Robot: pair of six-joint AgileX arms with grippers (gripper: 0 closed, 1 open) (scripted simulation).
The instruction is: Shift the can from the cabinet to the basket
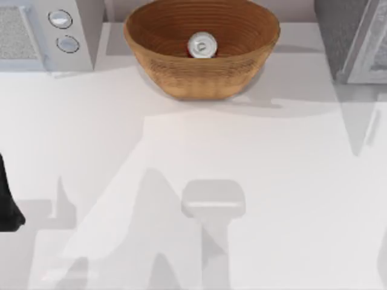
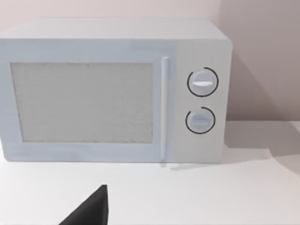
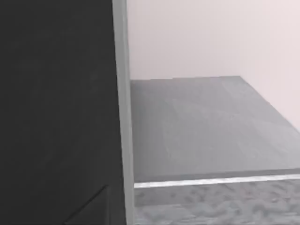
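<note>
At the far left edge of the top view, low in the frame, a dark part of the left arm [image 1: 8, 202] reaches just onto the white bench [image 1: 181, 151]; whether its fingers are wide or narrow I cannot tell. In the upper left of the top view stands a white microwave [image 1: 45, 33] with two round knobs [image 1: 60, 19] on its panel; the left wrist view faces its front, showing the speckled door window [image 2: 82, 102], the upright handle [image 2: 164, 108] and both knobs to the side of it, with a dark wedge of the left gripper [image 2: 91, 210] at the bottom edge of that picture. At the upper middle of the top view sits the basket [image 1: 202, 75], tan-brown and ribbed inside, resting on the bench near its back edge. The can [image 1: 202, 45] stands upright inside the basket, at about the middle of the bowl, its silver top facing up. In the upper right of the top view is the grey cabinet [image 1: 354, 36] with its door [image 1: 373, 51] ajar. The right wrist view looks over the top of the cabinet, with a dark panel [image 3: 56, 108] across one side and its grey top surface [image 3: 206, 126] beyond; the state of the right arm's fingers I cannot tell.
</note>
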